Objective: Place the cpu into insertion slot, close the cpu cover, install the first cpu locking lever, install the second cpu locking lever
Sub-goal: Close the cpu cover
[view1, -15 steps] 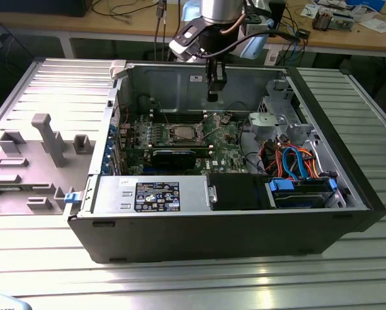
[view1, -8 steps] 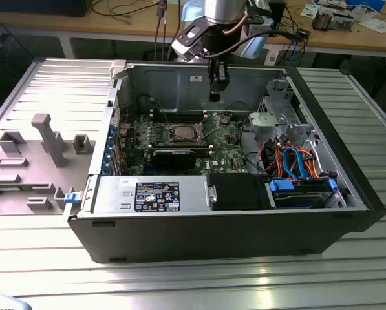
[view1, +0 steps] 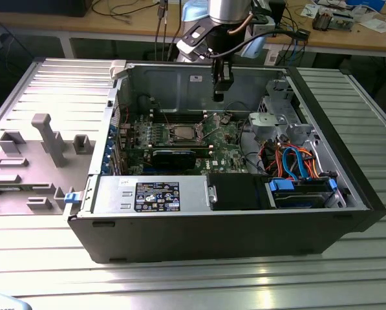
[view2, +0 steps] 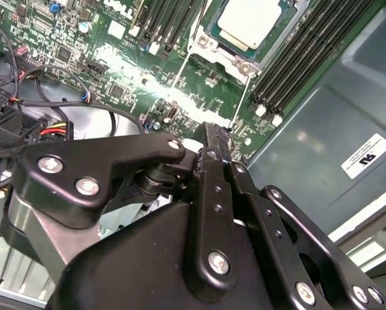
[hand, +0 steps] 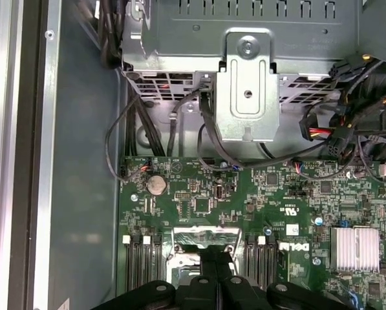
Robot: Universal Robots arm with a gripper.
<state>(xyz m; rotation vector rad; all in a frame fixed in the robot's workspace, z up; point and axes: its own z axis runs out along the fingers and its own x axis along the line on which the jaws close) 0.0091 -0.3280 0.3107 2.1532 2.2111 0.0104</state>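
The cpu [view2: 251, 22] lies flat in the insertion slot [view1: 183, 134] on the green motherboard [view1: 228, 139]; its pale metal face shows. The silver cpu cover [view2: 226, 57] frames it and lies down around it. Two thin wire levers [view2: 242, 100] run out from the slot's corners over the board. My gripper [view1: 219, 97] hangs above the board, on the exterior view's right of the slot, touching nothing. Its black fingers [view2: 212, 148] are pressed together, shut, with nothing between them. In the first wrist view the gripper [hand: 214, 255] covers part of the slot's silver rim [hand: 186, 237].
The motherboard sits deep in an open computer case [view1: 218, 232] with high walls. A silver drive cage [hand: 247, 90] and bundled cables [view1: 289, 161] stand beside the board. Memory slots [view2: 309, 51] flank the socket. A grey plastic fixture [view1: 47, 139] sits outside the case.
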